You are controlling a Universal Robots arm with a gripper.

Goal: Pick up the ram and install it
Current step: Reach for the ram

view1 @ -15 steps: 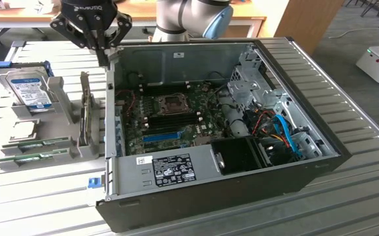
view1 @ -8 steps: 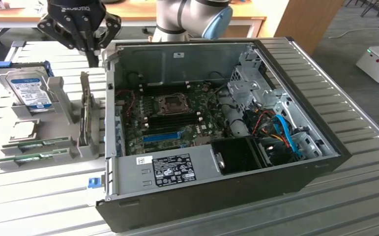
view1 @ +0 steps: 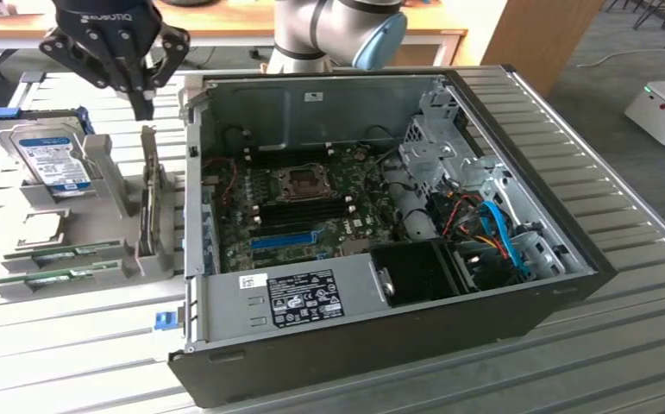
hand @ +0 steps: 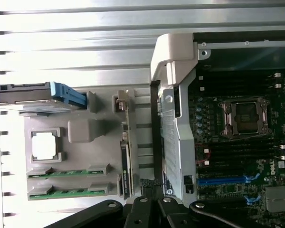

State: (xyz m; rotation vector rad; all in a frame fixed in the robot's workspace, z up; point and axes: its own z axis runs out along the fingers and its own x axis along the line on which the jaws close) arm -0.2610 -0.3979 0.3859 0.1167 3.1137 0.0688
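Note:
Two green ram sticks (view1: 65,254) (hand: 69,172) lie side by side in slots of a grey holder tray (view1: 102,172) on the exterior view's left, outside the computer case. A second stick (view1: 47,278) (hand: 66,191) sits just beside the first. My gripper (view1: 142,110) (hand: 149,184) hangs above the tray's far end, over an upright card (view1: 148,194) (hand: 125,159), with its black fingers shut and nothing between them. It is well apart from the ram. The open case (view1: 200,285) shows the motherboard (view1: 309,203) (hand: 242,142).
A silver hard drive (view1: 56,159) (hand: 38,95) with blue label stands in the tray, with a square chip (view1: 35,226) (hand: 43,146) beside it. A blue slot (view1: 280,240) (hand: 221,180) and a processor socket (view1: 305,181) (hand: 244,116) lie on the board. The case wall (hand: 173,118) rises beside the tray.

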